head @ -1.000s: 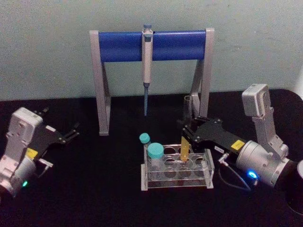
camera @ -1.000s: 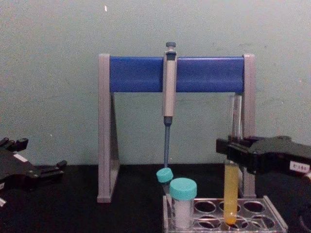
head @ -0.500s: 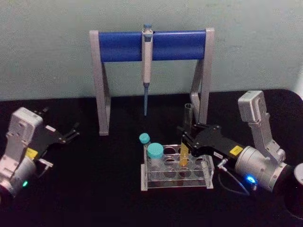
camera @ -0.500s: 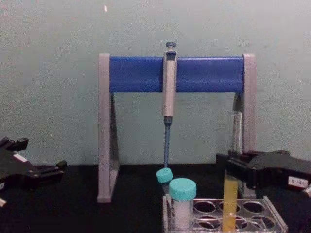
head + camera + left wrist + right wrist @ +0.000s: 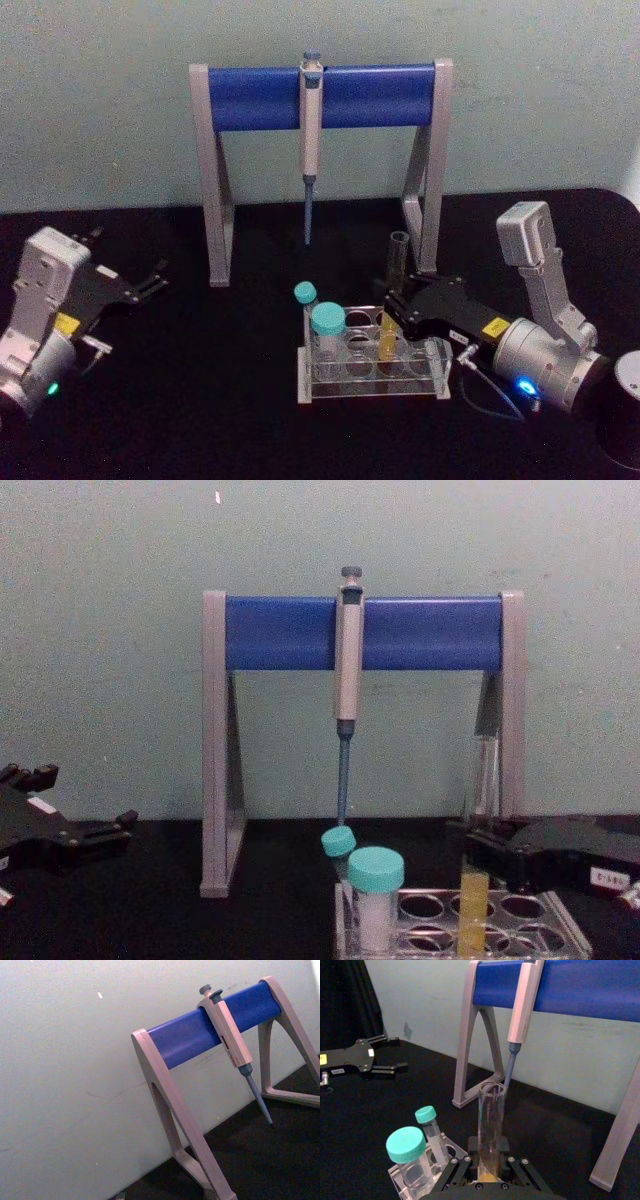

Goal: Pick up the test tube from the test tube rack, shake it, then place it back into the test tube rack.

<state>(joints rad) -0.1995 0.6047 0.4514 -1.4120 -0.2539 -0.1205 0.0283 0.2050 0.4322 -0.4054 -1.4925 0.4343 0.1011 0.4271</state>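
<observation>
Dim, even overhead light casting only soft, faint shadows.

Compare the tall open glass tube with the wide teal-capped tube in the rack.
The tall slim clear glass test tube, yellow liquid in its lower part, rises well above the short wide clear capped tube.
The test tube is open on top; the capped tube has a teal screw cap.
The right gripper clamps the test tube; the capped tube stands free.
Both stand upright in the clear plastic test tube rack.
</observation>
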